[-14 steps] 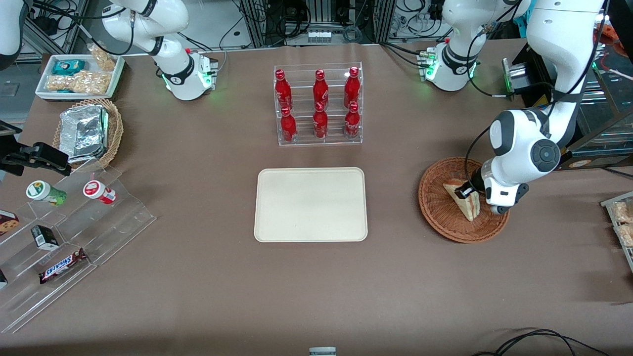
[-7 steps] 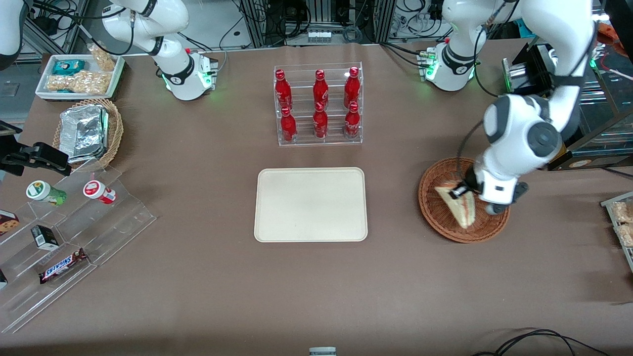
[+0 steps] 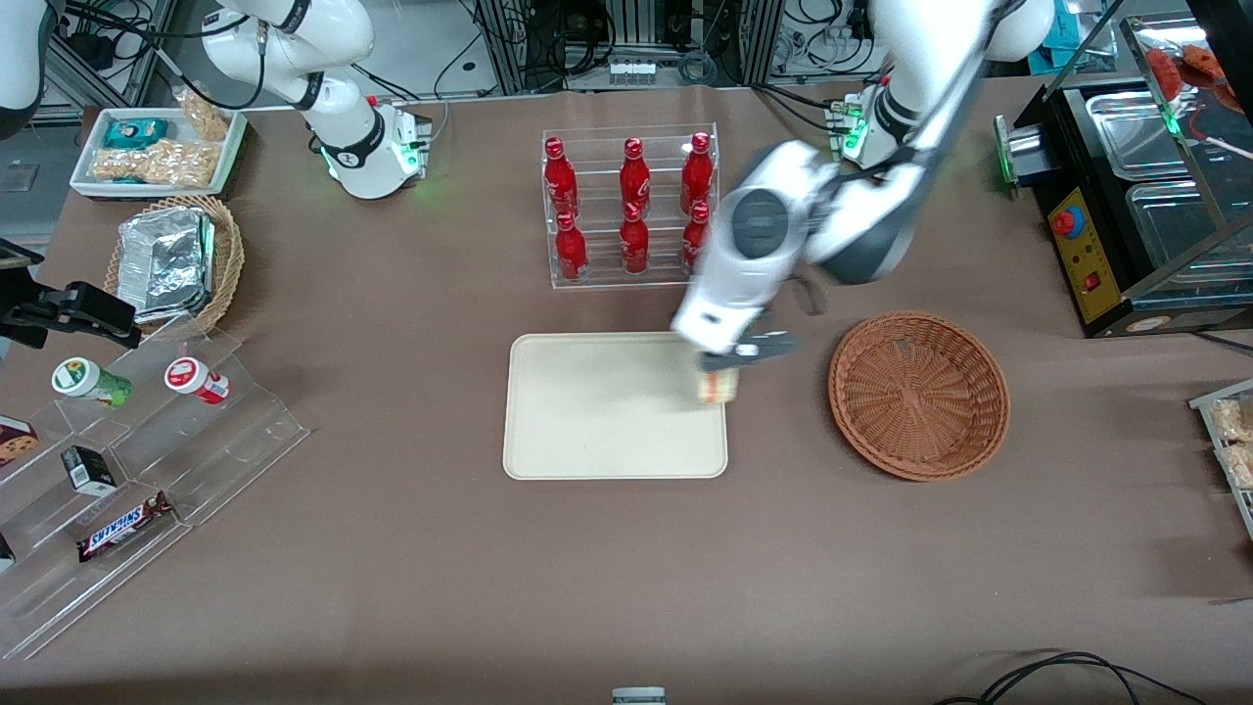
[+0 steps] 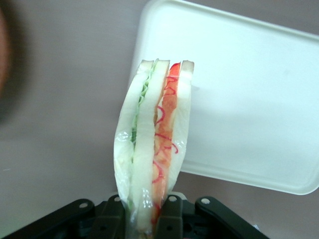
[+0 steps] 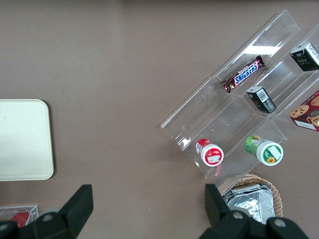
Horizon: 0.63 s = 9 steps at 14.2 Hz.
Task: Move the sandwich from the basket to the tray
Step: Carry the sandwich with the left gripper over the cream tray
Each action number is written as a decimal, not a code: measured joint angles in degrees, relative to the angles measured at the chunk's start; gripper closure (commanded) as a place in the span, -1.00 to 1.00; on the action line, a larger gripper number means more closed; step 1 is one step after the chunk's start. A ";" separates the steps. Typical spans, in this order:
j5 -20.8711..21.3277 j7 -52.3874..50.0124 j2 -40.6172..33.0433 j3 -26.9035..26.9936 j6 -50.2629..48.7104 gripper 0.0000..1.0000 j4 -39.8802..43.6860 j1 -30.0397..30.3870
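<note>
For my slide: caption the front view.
Gripper carries the wrapped sandwich over the tray's edge, basket emptied.

Sandwich [image 4: 154, 144]: soft white bread, glossy clear wrap, clamped in matt black plastic gripper [image 4: 144, 211] over tray edge nearest basket. Tray [image 3: 587, 411]: smooth matt cream plastic. Basket [image 3: 918, 395]: rough reddish-brown woven wicker. Tabletop [image 3: 489, 568]: matt brown, cloth-like cover.
</note>
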 measured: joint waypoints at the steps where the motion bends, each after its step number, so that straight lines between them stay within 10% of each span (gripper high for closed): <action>1: 2.08 -2.79 4.11 0.06 -0.06 1.00 3.81 -2.34; 7: 5.37 -6.21 24.80 0.35 -5.73 0.86 26.34 -7.99; 9: 5.88 -6.21 26.83 0.36 -6.19 0.51 29.21 -8.58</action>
